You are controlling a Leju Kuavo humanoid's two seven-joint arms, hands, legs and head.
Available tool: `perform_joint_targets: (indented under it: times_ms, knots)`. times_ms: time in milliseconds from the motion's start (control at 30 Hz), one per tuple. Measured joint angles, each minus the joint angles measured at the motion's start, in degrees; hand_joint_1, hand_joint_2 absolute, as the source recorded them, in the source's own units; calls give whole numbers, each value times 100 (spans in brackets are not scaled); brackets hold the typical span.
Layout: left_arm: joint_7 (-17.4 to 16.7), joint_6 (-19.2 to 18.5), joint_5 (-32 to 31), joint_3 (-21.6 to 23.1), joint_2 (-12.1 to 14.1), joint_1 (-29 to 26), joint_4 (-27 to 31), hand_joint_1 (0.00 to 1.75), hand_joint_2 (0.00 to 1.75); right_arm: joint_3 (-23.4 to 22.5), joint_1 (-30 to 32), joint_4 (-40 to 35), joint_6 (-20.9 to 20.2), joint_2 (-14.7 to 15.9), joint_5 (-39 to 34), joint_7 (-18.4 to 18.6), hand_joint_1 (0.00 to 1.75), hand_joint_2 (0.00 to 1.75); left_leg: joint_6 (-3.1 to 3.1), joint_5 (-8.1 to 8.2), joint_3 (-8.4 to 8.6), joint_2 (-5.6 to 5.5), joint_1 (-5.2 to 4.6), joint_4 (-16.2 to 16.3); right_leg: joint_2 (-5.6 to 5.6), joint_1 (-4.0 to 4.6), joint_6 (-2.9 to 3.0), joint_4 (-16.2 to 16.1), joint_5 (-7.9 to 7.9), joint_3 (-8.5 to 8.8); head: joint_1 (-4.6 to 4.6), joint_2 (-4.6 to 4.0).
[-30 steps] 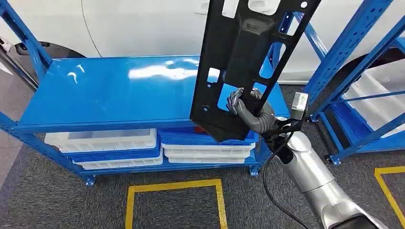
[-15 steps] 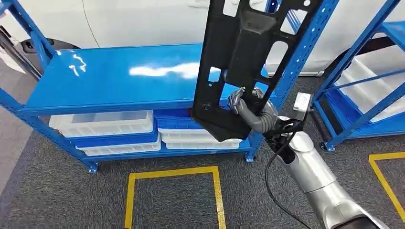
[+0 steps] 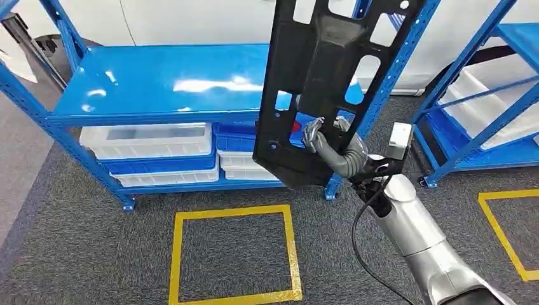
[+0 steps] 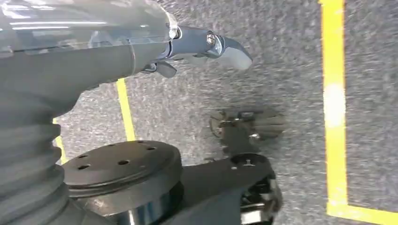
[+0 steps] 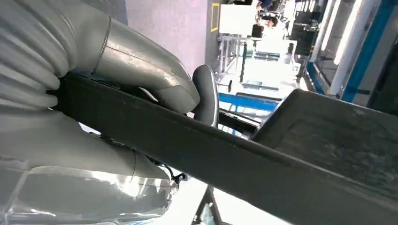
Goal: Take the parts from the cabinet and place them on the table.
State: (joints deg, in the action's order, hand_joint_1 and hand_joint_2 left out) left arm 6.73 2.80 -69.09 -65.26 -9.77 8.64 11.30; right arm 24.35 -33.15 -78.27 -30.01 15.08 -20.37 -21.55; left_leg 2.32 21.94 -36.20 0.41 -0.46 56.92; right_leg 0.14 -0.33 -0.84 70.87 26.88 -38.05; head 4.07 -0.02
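While a blue rack (image 3: pixel 159 79) stands on grey carpet (image 3: pixel 76 254), its glossy top shelf bare, white bins (image 3: pixel 149 140) and blue trays are seen stacked on its lower level. A second rack (image 3: pixel 483 95) is seen at the right. A yellow square (image 3: pixel 232 254) is marked on the carpet in front. A large black panel (image 3: pixel 324 82) with cut-outs is held upright before the rack's right end, clear of the shelf, by the right hand (image 3: pixel 321 136), whose fingers are clamped through one of its cut-outs. The left hand (image 4: pixel 206 47) is hung over the carpet; its fingers are apart.
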Motion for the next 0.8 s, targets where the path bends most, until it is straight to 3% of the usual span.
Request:
perform_joint_targets:
  times_ms: [33,67,100,133,200,233,267,300,367,400,433,467,500,533,567,600,633,700,733,767,800]
  knots:
    - [2,0,0,0,0,0,0,0,175,-7,-8,13,0,0,-4,-4,175,175,-8,-48,-53,-1,0,11,0,28,49,-503,-71,377,0,0]
    - [0,0,0,2,-17,-3,-2,0,175,-20,-28,13,0,0,-4,-9,175,175,-21,-94,-99,1,7,16,-10,77,127,-1056,58,786,0,0]
    - [4,11,-2,4,-28,1,-2,0,175,-26,-60,11,0,0,-7,-15,175,175,-54,-149,-125,6,-2,16,-30,94,140,-1510,213,1013,0,0]
    - [7,7,-2,4,-33,-2,-2,0,175,-31,-77,17,-2,0,-9,-24,175,175,-96,-230,-139,12,31,-25,-22,118,109,-1496,167,968,0,0]
    - [4,7,0,4,-42,-20,-2,0,175,-35,-82,22,-2,2,-11,-33,175,175,-158,-356,-134,10,57,-123,-10,152,177,-1557,21,937,0,0]
    - [4,7,-2,4,-39,-19,-2,0,175,-35,-89,24,-2,0,-11,-31,175,175,-180,-326,-187,-8,25,-136,-30,51,213,-1727,-84,957,0,0]
    - [7,9,0,4,-39,-20,-2,0,175,-35,-96,28,-2,-2,-11,-31,175,175,-222,-113,-232,-23,27,-29,-58,58,215,-1751,-167,910,0,0]
    - [4,9,-2,4,-39,-27,-2,0,175,-35,-109,28,-2,-11,-11,-33,175,175,-248,221,-327,-30,50,302,-66,49,251,-1740,-214,848,2,0]
    - [2,11,-2,4,-39,-33,-2,0,175,-35,-108,37,-4,-20,-13,-39,175,175,-311,815,-559,-29,106,1213,-75,52,231,-1722,-304,710,0,0]
    - [4,11,0,4,-39,-32,-2,0,175,-35,-110,50,-4,-22,-13,-39,175,175,-348,922,-633,-27,127,1619,-76,43,215,-1686,-352,616,0,0]
    - [4,11,-2,4,-39,-33,-2,0,175,-35,-103,63,-4,-28,-11,-37,175,175,-383,820,-598,-27,158,1785,-76,26,191,-1636,-380,529,0,0]
    - [2,11,-2,4,-39,-31,-2,0,175,-33,-102,68,-4,-31,-11,-37,175,175,-421,595,-452,-26,192,1685,-75,7,163,-1577,-401,437,0,0]
    - [4,15,-2,4,-39,-30,-2,0,175,-33,-106,68,-4,-31,-11,-37,175,175,-457,401,-227,-25,225,1415,-74,-12,141,-1514,-413,356,0,0]
    - [4,22,-7,4,-39,-24,-2,0,175,-35,-110,68,0,-31,-11,-35,175,175,-504,271,105,-25,272,952,-67,-36,114,-1421,-415,272,0,0]
    - [18,35,-9,9,-44,-13,-2,0,175,-39,-117,63,0,-31,-11,-35,175,175,-574,482,355,-40,295,498,-62,-42,67,-1340,-409,187,0,0]
    - [61,70,-7,11,-46,-3,-2,0,175,-66,-132,61,4,-26,-13,-35,175,175,-512,607,540,-95,219,235,-54,-28,16,-1265,-415,100,-2,0]
    - [112,112,-2,13,-46,1,-2,0,175,-77,-139,57,4,-26,-15,-33,175,175,-412,661,529,-95,218,190,-44,-25,-26,-1231,-454,61,-2,0]
    - [138,138,0,11,-46,-17,-2,0,175,-74,-120,61,4,-28,-24,-39,175,175,-325,623,488,-89,155,206,-36,-79,-105,-1251,-524,45,-4,0]
    - [140,164,-2,11,-42,-27,-2,0,175,-74,-93,68,2,-24,-26,-42,175,175,-244,571,465,-79,157,168,-24,-103,-136,-1238,-534,27,-4,0]
    - [140,173,-7,11,-37,-27,-2,0,175,-76,-75,68,2,-13,-24,-42,175,175,-181,530,448,-68,158,162,-24,-122,-141,-1141,-397,-30,-4,0]
    - [144,186,-11,13,-31,-22,-2,0,175,-76,-72,68,2,-4,-24,-37,175,175,-129,496,407,-65,152,162,-24,-111,-140,-857,-152,-142,-4,0]
